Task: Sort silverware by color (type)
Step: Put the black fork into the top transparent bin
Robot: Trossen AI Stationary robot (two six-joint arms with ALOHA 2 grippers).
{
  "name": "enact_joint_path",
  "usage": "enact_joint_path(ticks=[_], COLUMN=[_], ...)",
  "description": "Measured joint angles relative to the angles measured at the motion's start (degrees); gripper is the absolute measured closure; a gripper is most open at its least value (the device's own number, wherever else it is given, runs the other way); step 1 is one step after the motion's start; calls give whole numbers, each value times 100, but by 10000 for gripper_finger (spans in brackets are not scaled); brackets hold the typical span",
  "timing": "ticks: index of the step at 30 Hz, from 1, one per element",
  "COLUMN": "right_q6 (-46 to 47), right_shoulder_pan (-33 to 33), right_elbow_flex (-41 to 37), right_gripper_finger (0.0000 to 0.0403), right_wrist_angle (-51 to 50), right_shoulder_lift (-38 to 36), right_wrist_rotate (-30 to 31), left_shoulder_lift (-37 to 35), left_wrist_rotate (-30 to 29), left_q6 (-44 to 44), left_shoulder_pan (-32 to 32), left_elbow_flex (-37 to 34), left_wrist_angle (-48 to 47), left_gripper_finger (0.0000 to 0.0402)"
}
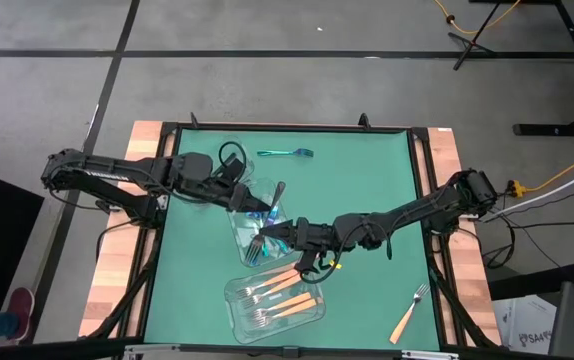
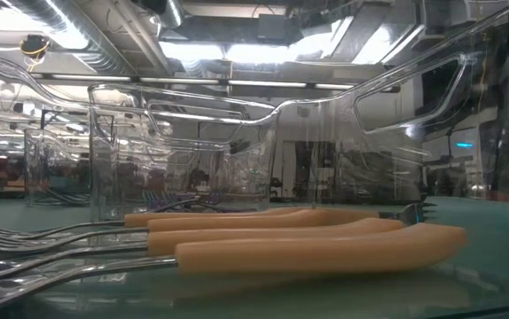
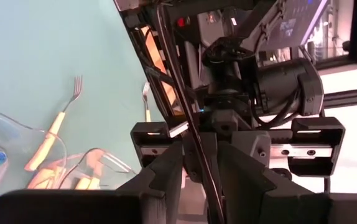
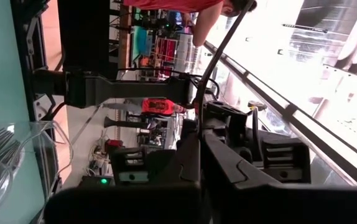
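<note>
We see the left gripper (image 1: pixel 250 203) over the upper clear container (image 1: pixel 239 228), its fingers (image 3: pixel 166 174) partly open. Iridescent forks (image 1: pixel 267 232) lie in that container, and one teal fork (image 1: pixel 285 153) lies apart near the mat's far edge. The right gripper (image 1: pixel 285 236) sits beside that container, fully closed on a dark utensil (image 4: pixel 219 56). Orange-handled forks (image 1: pixel 277 295) fill the lower container (image 1: pixel 242 310); one orange-handled fork (image 1: pixel 409 313) rests at the near right.

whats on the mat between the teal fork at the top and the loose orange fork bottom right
Nothing in the high view: from the teal fork to the orange-handled fork is only green mat, with the right arm reaching over it.
</note>
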Motion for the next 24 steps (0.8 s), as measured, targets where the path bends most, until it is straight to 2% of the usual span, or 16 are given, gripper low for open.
enact_joint_path(ticks=[13, 18, 24], right_q6=[11, 7, 7], right_shoulder_pan=[4, 2, 2], right_elbow_flex=[0, 0, 0], right_gripper_finger=[403, 403, 403], right_wrist_angle=[-15, 10, 7], right_shoulder_lift=[0, 2, 2], right_wrist_rotate=[-6, 0, 2], left_shoulder_lift=[279, 412, 420], left_wrist_rotate=[12, 17, 27], left_q6=[-157, -147, -115], left_shoulder_pan=[-181, -189, -187], left_elbow_flex=[2, 2, 2], left_wrist_angle=[85, 511, 597], left_gripper_finger=[306, 306, 318])
